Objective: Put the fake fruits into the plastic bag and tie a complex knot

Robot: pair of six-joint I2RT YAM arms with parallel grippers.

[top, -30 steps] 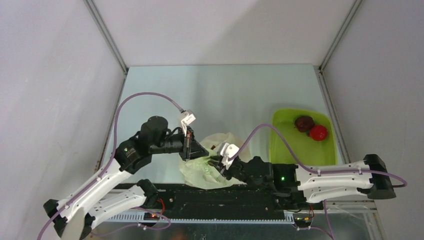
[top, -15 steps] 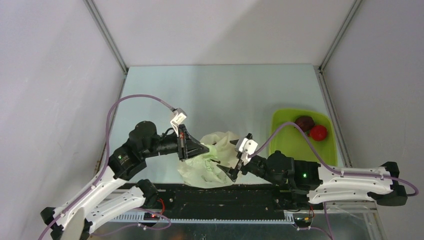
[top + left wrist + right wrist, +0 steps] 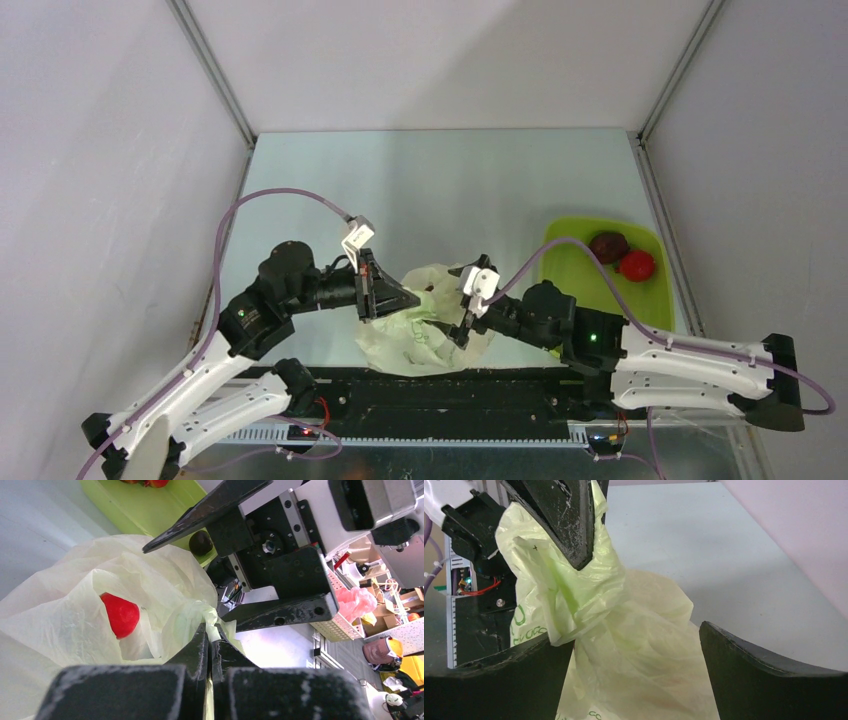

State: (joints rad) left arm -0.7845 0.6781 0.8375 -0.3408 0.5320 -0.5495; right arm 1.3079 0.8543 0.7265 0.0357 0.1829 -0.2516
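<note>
Left gripper [image 3: 398, 298] clamped tight on a bunched fold of the bag [image 3: 425, 335], lifting that edge while the rest slumps on the table [image 3: 440, 190] between my arms. Right gripper [image 3: 464, 312] hangs just beside it, spread wide, holding nothing.

This film is thin, crinkly and next to weightless, and I'd say it will slither out of a shallow pinch. The place to bite looks to be the gathered twist right under my left fingertips [image 3: 569, 530], where the layers stack thick, not the loose single sheet lower down. Nothing here will crush, though a hard tug could tear it.

My left wrist camera gives me what the overhead cannot: a red fruit [image 3: 120, 614] inside the bag, showing through the opening. My right wrist camera shows the neck of film dropping from the left fingers, square between my open right jaws. The overhead shows the tray [image 3: 575, 290] off to the right, with a dark fruit [image 3: 608, 245] and a second red fruit [image 3: 637, 265] not yet bagged.
</note>
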